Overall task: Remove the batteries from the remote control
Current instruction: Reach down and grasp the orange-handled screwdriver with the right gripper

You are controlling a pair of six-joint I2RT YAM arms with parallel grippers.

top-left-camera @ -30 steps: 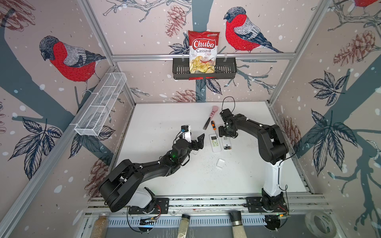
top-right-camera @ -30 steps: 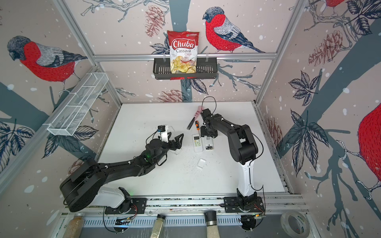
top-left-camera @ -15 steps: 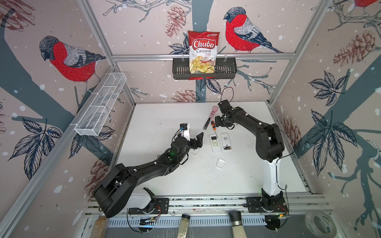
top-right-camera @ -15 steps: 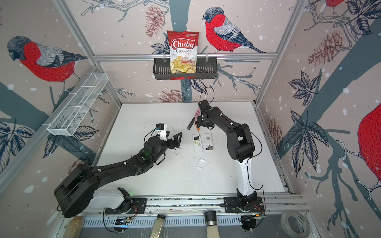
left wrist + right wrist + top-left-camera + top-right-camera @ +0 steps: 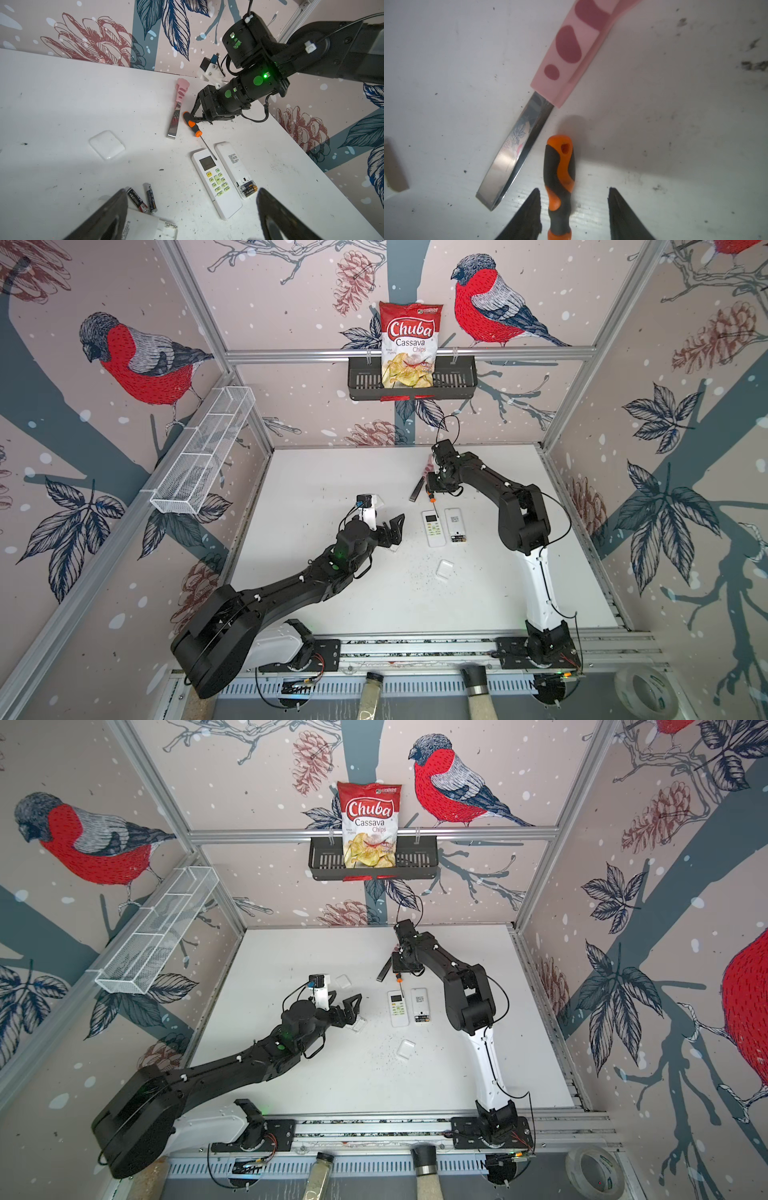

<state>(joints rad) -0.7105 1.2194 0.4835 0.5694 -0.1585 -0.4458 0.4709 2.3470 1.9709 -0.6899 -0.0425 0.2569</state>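
Two white remotes lie side by side mid-table. One is face up (image 5: pixel 433 528). The other is face down (image 5: pixel 233 164), and two batteries (image 5: pixel 248 188) sit in its open compartment. Two more batteries (image 5: pixel 150 198) lie loose beside a third remote (image 5: pixel 145 226), whose compartment is empty. That remote lies under my left gripper (image 5: pixel 395 531), which is wide open and holds nothing. My right gripper (image 5: pixel 574 189) is down over the orange-and-black screwdriver (image 5: pixel 559 166) near the back. Its jaws straddle the handle, one finger close and the other apart from it.
A pair of metal tongs with pink ends (image 5: pixel 512 153) lies right next to the screwdriver. Two white battery covers rest on the table, one in front of the remotes (image 5: pixel 444 569) and one at the left (image 5: pixel 107 144). A chips bag (image 5: pixel 409 344) hangs on the back wall.
My right gripper has moved from beside the remotes back to the screwdriver handle, and its jaws have narrowed. The left arm has shifted only slightly.
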